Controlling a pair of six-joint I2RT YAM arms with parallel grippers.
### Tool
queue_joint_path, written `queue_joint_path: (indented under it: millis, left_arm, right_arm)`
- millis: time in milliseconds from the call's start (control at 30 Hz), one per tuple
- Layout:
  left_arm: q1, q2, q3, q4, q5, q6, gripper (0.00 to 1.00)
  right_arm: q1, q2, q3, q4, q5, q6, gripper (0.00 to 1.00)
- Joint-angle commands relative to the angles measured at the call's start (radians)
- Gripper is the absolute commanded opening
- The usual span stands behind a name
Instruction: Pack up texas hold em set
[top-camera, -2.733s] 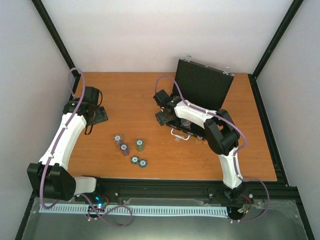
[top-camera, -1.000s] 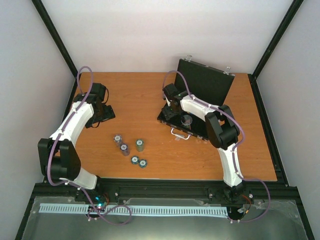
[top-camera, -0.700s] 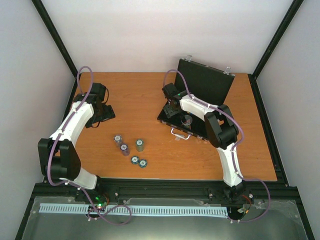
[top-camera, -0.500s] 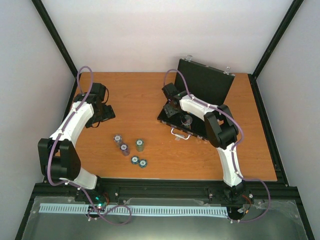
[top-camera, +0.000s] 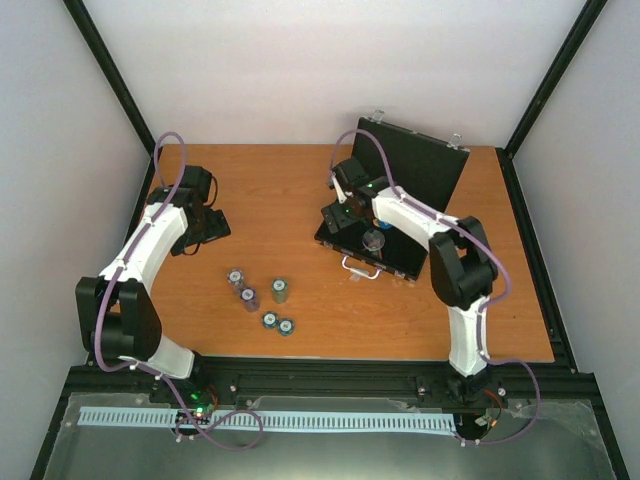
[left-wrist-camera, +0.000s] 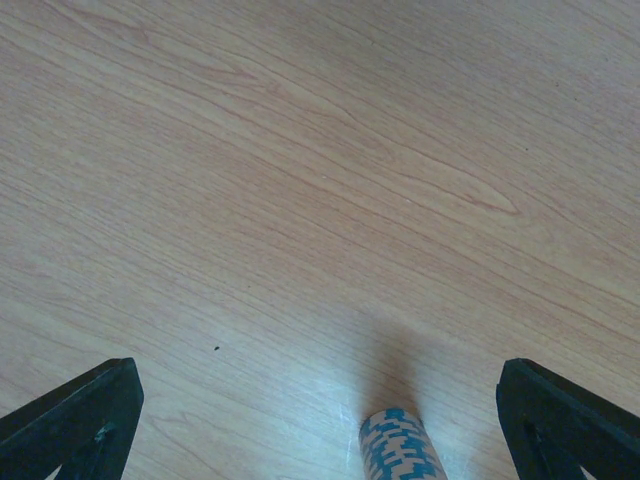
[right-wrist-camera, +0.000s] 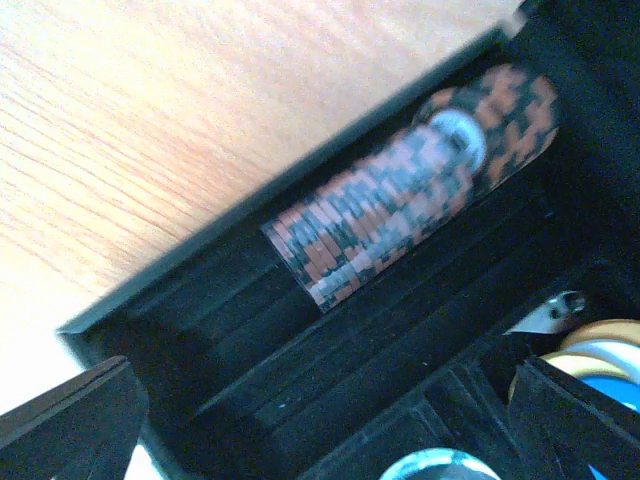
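The black case (top-camera: 400, 258) lies open on the table, its lid (top-camera: 412, 165) standing upright. My right gripper (top-camera: 343, 214) hovers open over the case's left end. In the right wrist view a stack of red-and-black poker chips (right-wrist-camera: 410, 185) lies on its side in a groove of the case (right-wrist-camera: 300, 400), free of my right gripper (right-wrist-camera: 325, 375). A blue-rimmed round disc (right-wrist-camera: 430, 466) shows at the bottom edge. My left gripper (top-camera: 210, 228) is open above the bare table at the left. A blue-and-tan chip stack (left-wrist-camera: 400, 450) sits between its wide-spread fingers (left-wrist-camera: 75, 420), touching neither.
Several small chip stacks stand on the table between the arms, among them (top-camera: 235, 277), (top-camera: 281, 290) and a near pair (top-camera: 278, 323). More chips (right-wrist-camera: 600, 345) lie in a compartment of the case. The silver handle (top-camera: 358, 266) sticks out toward me.
My right gripper has opened wider and drawn slightly back from the case, leaving the red chip stack in the groove. The left arm swung forward earlier, then held still.
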Motion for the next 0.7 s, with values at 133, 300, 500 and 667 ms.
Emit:
queue_joint_path:
  millis: [133, 300, 500, 667]
  left_arm:
    - [0.003, -0.042, 0.024, 0.018, 0.005, 0.022, 1.0]
    - [0.004, -0.052, 0.008, 0.025, 0.035, 0.038, 1.0]
    - [0.004, -0.069, -0.026, 0.036, 0.059, 0.04, 1.0]
    - [0.004, -0.079, -0.046, 0.038, 0.055, 0.035, 1.0]
  right_arm:
    - [-0.027, -0.152, 0.101, -0.099, -0.031, 0.024, 1.0]
    - [-0.034, -0.182, 0.084, -0.113, 0.025, 0.061, 1.0]
    - [-0.04, -0.159, 0.06, -0.117, 0.044, 0.05, 1.0]
    - [-0.041, -0.06, 0.08, -0.102, 0.053, 0.011, 1.0]
